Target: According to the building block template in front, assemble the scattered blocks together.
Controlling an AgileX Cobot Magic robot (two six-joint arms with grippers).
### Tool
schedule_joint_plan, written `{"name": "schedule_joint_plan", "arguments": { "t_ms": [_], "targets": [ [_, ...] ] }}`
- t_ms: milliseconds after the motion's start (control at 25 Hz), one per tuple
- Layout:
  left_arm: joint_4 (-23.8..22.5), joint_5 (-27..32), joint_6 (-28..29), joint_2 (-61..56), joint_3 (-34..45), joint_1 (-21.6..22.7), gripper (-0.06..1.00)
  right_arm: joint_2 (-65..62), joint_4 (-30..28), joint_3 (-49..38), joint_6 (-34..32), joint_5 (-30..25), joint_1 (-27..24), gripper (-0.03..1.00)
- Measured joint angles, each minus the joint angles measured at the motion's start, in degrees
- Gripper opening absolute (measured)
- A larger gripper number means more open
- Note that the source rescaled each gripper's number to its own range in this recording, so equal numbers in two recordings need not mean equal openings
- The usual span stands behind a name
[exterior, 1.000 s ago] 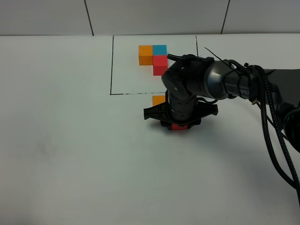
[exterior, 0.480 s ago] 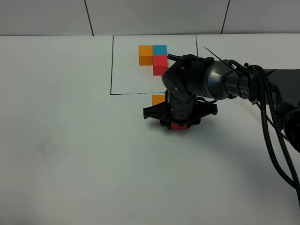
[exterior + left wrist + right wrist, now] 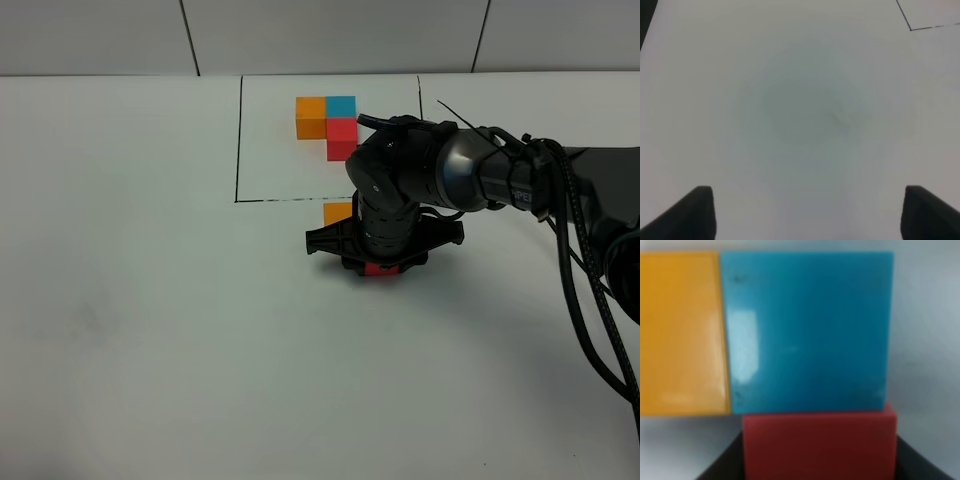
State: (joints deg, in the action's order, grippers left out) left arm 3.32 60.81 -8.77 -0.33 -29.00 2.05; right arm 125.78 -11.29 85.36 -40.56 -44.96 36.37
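Observation:
The template (image 3: 327, 122), an L of orange, cyan-blue and red cubes, sits at the back inside a black-line rectangle (image 3: 238, 140). My right gripper (image 3: 380, 262) reaches to the table's middle, just in front of the rectangle, and is shut on the scattered red cube (image 3: 380, 269). The scattered orange cube (image 3: 338, 212) shows beside the arm. The scattered cyan-blue cube is hidden under the arm there. The right wrist view shows the orange cube (image 3: 682, 332) touching the cyan-blue cube (image 3: 807, 330), with the red cube (image 3: 820, 445) against the cyan-blue one. My left gripper (image 3: 812, 215) is open and empty over bare table.
The white table (image 3: 150, 330) stretches to the left and front. The right arm's dark cables (image 3: 585, 300) hang along the right side. A corner of the black line (image 3: 920, 27) shows in the left wrist view.

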Motion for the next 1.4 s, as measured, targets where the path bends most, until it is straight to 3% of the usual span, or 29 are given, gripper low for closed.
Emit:
{"name": "schedule_joint_plan", "arguments": {
  "t_ms": [80, 160, 440, 560, 800, 1120, 1400],
  "targets": [
    [0.0, 0.0, 0.0, 0.0, 0.0, 0.0, 0.90, 0.0, 0.0, 0.0, 0.0, 0.0, 0.0, 0.03],
    [0.0, 0.0, 0.0, 0.0, 0.0, 0.0, 0.90, 0.0, 0.3, 0.0, 0.2, -0.5, 0.0, 0.12],
    [0.0, 0.0, 0.0, 0.0, 0.0, 0.0, 0.90, -0.6, 1.5, 0.0, 2.2, -1.7, -0.1, 0.80],
    [0.0, 0.0, 0.0, 0.0, 0.0, 0.0, 0.90, -2.9, 1.7, 0.0, 4.2, -2.4, -0.1, 0.95],
    [0.0, 0.0, 0.0, 0.0, 0.0, 0.0, 0.90, -9.8, 0.8, -3.1, 6.2, -3.7, -1.1, 1.00],
    [0.0, 0.0, 0.0, 0.0, 0.0, 0.0, 0.90, -22.7, 0.6, -21.3, 6.2, 5.6, -4.9, 1.00],
    [0.0, 0.0, 0.0, 0.0, 0.0, 0.0, 0.90, -27.7, 0.8, -30.0, 6.2, 8.6, -6.1, 1.00]
  ]
}}
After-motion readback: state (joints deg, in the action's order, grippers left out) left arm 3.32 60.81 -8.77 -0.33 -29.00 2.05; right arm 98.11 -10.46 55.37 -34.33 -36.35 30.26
